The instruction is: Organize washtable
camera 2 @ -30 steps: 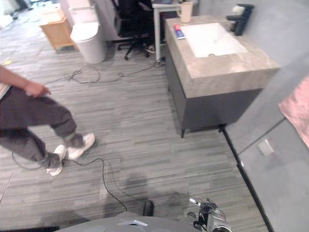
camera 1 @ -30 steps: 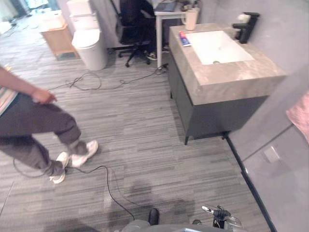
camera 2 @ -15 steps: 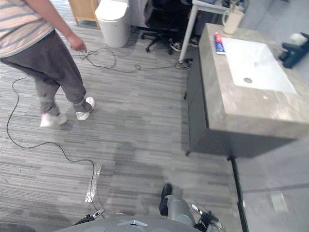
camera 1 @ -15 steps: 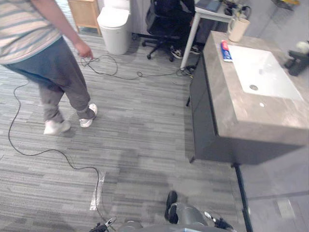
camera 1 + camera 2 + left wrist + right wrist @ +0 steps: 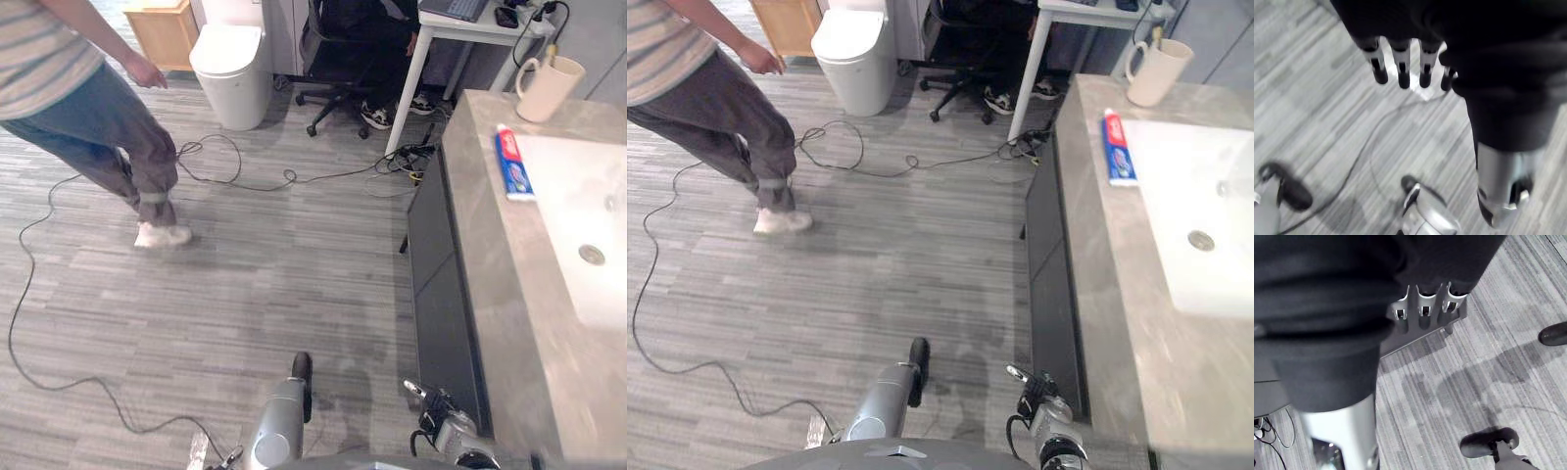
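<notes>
Left eye view sets the grey stone-look washtable top (image 5: 482, 230) along the robot's right side, over a dark cabinet front (image 5: 441, 294), with both arms hanging low. The left hand (image 5: 1401, 68) hangs with straight fingers and holds nothing; the right hand (image 5: 1422, 309) is also slack and empty, just beside the cabinet front. The task's things lie at the far end of the top: a red, white and blue toothpaste tube (image 5: 511, 164) flat at the edge of the white rectangular basin (image 5: 578, 196), and a cream handled mug (image 5: 547, 90) upright at the far corner. Nothing is yet in hand, so I judge the work hardly begun. The main risk is reach: the tube and mug sit far along the top, and an arm raised from this low could knock the counter edge or sweep the tube into the basin. The mug stands near the corner, so a clumsy push could tip it off. A person in a striped top and grey trousers (image 5: 93, 98) is mid-stride on the floor, near enough that a turn could cross their path. The tangle of dark cables (image 5: 196, 152) by the white toilet (image 5: 230, 61) is a trip hazard. Counted: one tube, one mug, one basin, one toilet, one black office chair (image 5: 343, 44), one person on foot.
</notes>
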Controlling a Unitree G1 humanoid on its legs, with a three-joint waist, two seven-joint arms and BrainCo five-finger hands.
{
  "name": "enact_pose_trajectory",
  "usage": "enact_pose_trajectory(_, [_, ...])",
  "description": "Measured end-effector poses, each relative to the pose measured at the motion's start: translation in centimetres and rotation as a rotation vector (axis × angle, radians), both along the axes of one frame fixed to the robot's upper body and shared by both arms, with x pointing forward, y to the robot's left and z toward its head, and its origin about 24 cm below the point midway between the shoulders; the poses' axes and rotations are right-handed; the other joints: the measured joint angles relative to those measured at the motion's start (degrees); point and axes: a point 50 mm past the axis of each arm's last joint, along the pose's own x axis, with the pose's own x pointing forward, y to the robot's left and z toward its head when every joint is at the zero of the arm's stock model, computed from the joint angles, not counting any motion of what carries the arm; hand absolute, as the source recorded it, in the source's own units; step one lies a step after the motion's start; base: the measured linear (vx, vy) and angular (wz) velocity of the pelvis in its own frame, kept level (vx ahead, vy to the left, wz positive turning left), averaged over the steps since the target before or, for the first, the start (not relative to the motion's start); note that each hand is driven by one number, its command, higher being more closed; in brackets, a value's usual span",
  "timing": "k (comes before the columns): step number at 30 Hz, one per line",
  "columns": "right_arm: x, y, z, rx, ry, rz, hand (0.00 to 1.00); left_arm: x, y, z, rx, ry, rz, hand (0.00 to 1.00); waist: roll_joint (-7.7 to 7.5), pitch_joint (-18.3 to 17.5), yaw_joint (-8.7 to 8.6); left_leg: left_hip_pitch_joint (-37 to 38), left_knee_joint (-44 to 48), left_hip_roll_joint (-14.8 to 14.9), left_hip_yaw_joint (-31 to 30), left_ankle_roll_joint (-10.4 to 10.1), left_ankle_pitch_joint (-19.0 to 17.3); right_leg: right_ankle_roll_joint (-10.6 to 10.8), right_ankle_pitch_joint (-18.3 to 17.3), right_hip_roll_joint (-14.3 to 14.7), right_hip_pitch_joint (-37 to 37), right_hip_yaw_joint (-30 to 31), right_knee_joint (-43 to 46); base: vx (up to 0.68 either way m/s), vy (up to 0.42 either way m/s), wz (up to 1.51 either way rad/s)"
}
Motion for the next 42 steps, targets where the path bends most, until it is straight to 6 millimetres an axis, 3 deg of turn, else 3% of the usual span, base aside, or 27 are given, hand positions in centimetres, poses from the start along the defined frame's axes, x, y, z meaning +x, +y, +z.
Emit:
enact_pose_trajectory(2, [-1.7, 0.4, -0.7, 0.012, 0.05, -0.007, 0.0, 0.6, 0.8, 0.2, 0.021, -0.01, -0.009, 0.0, -1.38, 0.5, -1.47, 7.2, 2.1, -3.2, -0.8, 2.6, -5.4, 1.1, 12.1, -4.0, -7.9, 0.7, 22.7, 0.35, 0.08, 0.44])
enact_pose_trajectory(3, [-2.0, 0.4, -0.8, 0.014, 0.058, -0.008, 0.0, 0.7, 0.8, 0.3, 0.021, -0.017, -0.006, 0.0, -1.09, 0.7, -1.67, 9.9, 1.7, -3.5, -1.5, 2.9, -6.3, 0.3, 11.6, -4.0, -9.5, 0.2, 26.2, 0.21, 0.022, 0.48])
enact_pose_trajectory(4, [-2.7, 0.4, -0.9, 0.012, 0.069, -0.011, 0.0, 1.8, 0.6, 0.4, 0.021, -0.049, -0.007, 0.0, 0.21, 1.0, -2.16, 14.9, -0.5, -3.4, -3.2, 3.5, -7.0, -1.0, 9.2, -3.3, -13.0, -1.5, 29.7, 0.02, 0.011, 0.51])
enact_pose_trajectory(6, [-2.7, -0.2, -0.7, -0.007, 0.051, -0.022, 0.0, 3.7, 0.1, 0.6, 0.015, -0.105, -0.018, 0.0, 1.43, 0.5, -3.66, 20.3, -5.0, -2.6, -5.8, 3.9, -7.3, -0.6, 4.8, -1.4, -18.7, -4.5, 25.7, -0.13, 0.035, 0.66])
enact_pose_trajectory(8, [-3.0, -0.5, -0.7, -0.006, 0.05, -0.044, 0.0, 5.5, -0.3, 0.9, 0.01, -0.159, -0.04, 0.0, 1.63, 0.7, -4.49, 25.7, -9.2, -1.5, -7.3, 3.3, -7.8, -0.4, 3.0, -1.0, -21.5, -10.1, 11.6, -0.16, 0.03, 0.47])
enact_pose_trajectory(10, [-4.1, -0.7, -0.9, 0.008, 0.066, -0.113, 0.0, 6.4, -1.0, 1.0, -0.005, -0.189, -0.048, 0.0, 1.55, 0.6, -4.25, 30.3, -10.6, -0.6, -7.6, 2.4, -12.2, 0.5, 6.0, -0.6, -22.2, -17.5, -12.1, 0.04, 0.009, 0.15])
enact_pose_trajectory(12, [-4.7, -0.9, -1.0, 0.022, 0.071, -0.166, 0.0, 6.7, -1.6, 0.9, -0.019, -0.198, -0.05, 0.0, 1.48, 0.5, -4.31, 32.4, -8.5, -0.7, -7.9, 1.8, -17.2, 1.5, 9.4, 0.1, -22.7, -17.6, -23.8, 0.04, -0.016, 0.08])
enact_pose_trajectory(13, [-5.0, -1.2, -1.0, 0.026, 0.068, -0.195, 0.0, 6.6, -1.9, 0.9, -0.031, -0.2, -0.041, 0.0, 1.88, 0.2, -4.59, 33.9, -6.3, -0.1, -8.6, 1.5, -21.0, 0.3, 10.5, 0.3, -23.6, -15.9, -22.8, 0.21, -0.143, 0.18])
enact_pose_trajectory(14, [-5.2, -1.6, -1.0, 0.022, 0.066, -0.216, 0.0, 6.5, -2.3, 0.8, -0.04, -0.194, -0.045, 0.0, 3.03, -0.4, -4.79, 35.0, -5.8, 1.2, -9.1, 1.0, -22.6, -1.1, 12.4, 1.2, -24.0, -15.6, -20.6, 0.52, -0.258, 0.32])
enact_pose_trajectory(15, [-5.7, -1.7, -1.0, 0.022, 0.073, -0.227, 0.0, 5.5, -2.7, 0.4, -0.061, -0.165, -0.035, 0.0, 4.61, -2.0, -4.62, 34.6, 0.1, 2.7, -9.7, -1.3, -24.1, -3.6, 14.7, 3.4, -23.0, -15.6, -18.3, 0.58, -0.319, 0.27])
enact_pose_trajectory(16, [-5.6, -2.0, -1.0, 0.022, 0.07, -0.22, 0.0, 5.6, -2.9, 0.4, -0.075, -0.178, 0.007, 0.0, 5.81, -2.0, -4.48, 29.5, 14.6, 4.2, -9.3, -4.0, -22.6, -6.1, 14.3, 4.6, -21.2, -16.1, -17.3, 0.57, -0.333, 0.15])
enact_pose_trajectory(17, [-5.3, -2.2, -0.9, 0.018, 0.061, -0.203, 0.0, 5.6, -3.1, 0.4, -0.085, -0.187, 0.047, 0.0, 6.82, -2.0, -4.28, 24.3, 26.2, 5.4, -8.9, -8.5, -16.9, -6.4, 12.6, 6.0, -19.3, -16.3, -17.6, 0.31, -0.26, -0.06])
enact_pose_trajectory(18, [-4.9, -2.3, -0.7, 0.015, 0.048, -0.193, 0.0, 5.5, -3.2, 0.4, -0.09, -0.192, 0.062, 0.0, 7.13, -2.0, -3.96, 21.1, 33.4, 5.9, -8.8, -9.6, -11.0, -6.7, 11.6, 6.5, -17.8, -15.9, -18.1, 0.22, -0.205, -0.39])
enact_pose_trajectory(19, [-4.1, -2.5, -0.4, 0.006, 0.022, -0.177, 0.0, 5.5, -3.3, 0.4, -0.102, -0.197, 0.07, 0.0, 8.29, -1.5, -2.91, 14.5, 45.5, 8.2, -5.9, -8.5, -7.5, -7.1, 9.7, 8.2, -13.9, -14.7, -19.5, 0.14, -0.141, -0.4])
enact_pose_trajectory(20, [-3.7, -2.3, -0.4, 0.011, 0.016, -0.172, 0.0, 5.7, -3.1, 0.4, -0.097, -0.205, 0.068, 0.0, 8.26, -1.2, -2.87, 12.7, 47.5, 8.9, -4.8, -7.3, -9.0, -7.0, 9.2, 8.3, -11.7, -14.1, -20.3, 0.09, -0.135, -0.45])
enact_pose_trajectory(21, [-3.1, -1.9, -0.4, 0.025, 0.011, -0.159, 0.0, 5.8, -2.7, 0.5, -0.086, -0.211, 0.064, 0.0, 7.16, -0.5, -2.77, 10.3, 47.5, 9.4, -3.4, -6.8, -11.1, -7.0, 9.2, 8.3, -8.7, -13.1, -21.8, -0.05, -0.088, -0.37])
enact_pose_trajectory(23, [-2.0, -0.6, -0.3, 0.055, -0.011, -0.147, 0.0, 6.0, -2.0, 0.7, -0.065, -0.22, 0.047, 0.0, 5.54, 0.2, -2.17, 7.2, 35.0, 9.4, -0.5, -5.9, -15.6, -6.7, 9.4, 6.8, -2.9, -11.4, -25.4, -0.16, -0.06, -0.47])
enact_pose_trajectory(24, [-1.8, -0.3, -0.3, 0.062, -0.014, -0.142, 0.0, 6.0, -2.0, 0.7, -0.064, -0.216, 0.035, 0.0, 5.82, -0.1, -1.69, 7.1, 23.8, 9.1, -0.2, -6.0, -15.3, -5.5, 9.0, 6.5, -1.5, -11.3, -25.9, 0.01, -0.089, -0.45])
enact_pose_trajectory(25, [-1.8, -0.2, -0.3, 0.058, -0.015, -0.123, 0.0, 5.4, -2.4, 0.5, -0.073, -0.196, 0.022, 0.0, 7.37, -1.3, -1.46, 8.1, 5.0, 9.1, -0.7, -5.1, -7.0, -2.7, 7.3, 7.7, -0.4, -11.2, -26.0, 0.35, 0.024, -0.29])
enact_pose_trajectory(26, [-2.2, -0.2, -0.4, 0.055, -0.006, -0.113, 0.0, 5.1, -3.3, 0.3, -0.094, -0.187, 0.018, 0.0, 9.12, -2.4, -1.48, 6.9, 0.3, 8.8, -2.0, -3.5, 0.0, -1.0, 4.0, 8.0, 0.3, -10.5, -25.1, 0.5, 0.047, -0.08])
enact_pose_trajectory(28, [-2.4, 0.8, -0.6, 0.075, 0.002, -0.093, 0.0, 4.9, -2.3, 0.4, -0.066, -0.174, 0.017, 0.0, 6.22, -2.6, -1.59, 9.4, -1.9, 6.3, -1.4, -2.9, -0.3, -0.2, 3.0, 4.9, 0.7, -9.8, -22.9, 0.41, 0.127, 0.13])
enact_pose_trajectory(29, [-5.4, 0.7, -1.5, 0.07, 0.099, -0.094, 0.0, 2.1, -0.1, 0.2, -0.014, -0.076, -0.026, 0.0, 0.82, -2.5, -3.55, 22.1, -24.4, 0.0, -2.3, -2.5, 6.5, 3.2, 1.2, 0.3, 4.6, -5.5, -25.9, 0.15, 0.064, 0.07])
enact_pose_trajectory(34, [-5.5, 0.6, -1.5, 0.067, 0.101, -0.097, 0.0, 2.0, -0.1, 0.2, -0.014, -0.073, -0.025, 0.0, 1.28, -2.5, -3.89, 21.3, -24.4, 0.4, -2.5, -3.1, 6.9, 2.0, 0.4, 0.9, 3.6, -5.5, -26.2, -0.08, 0.008, 0.02])
enact_pose_trajectory(42, [-6.8, 0.0, -1.8, 0.075, 0.136, -0.142, 0.0, 1.7, -0.3, 0.1, -0.021, -0.047, -0.02, 0.0, 1.62, -3.7, -4.12, 17.8, -24.4, 0.1, -2.9, -3.2, 7.0, 2.1, -0.4, 1.0, 0.8, -5.6, -26.9, 0.0, 0.013, 0.05])
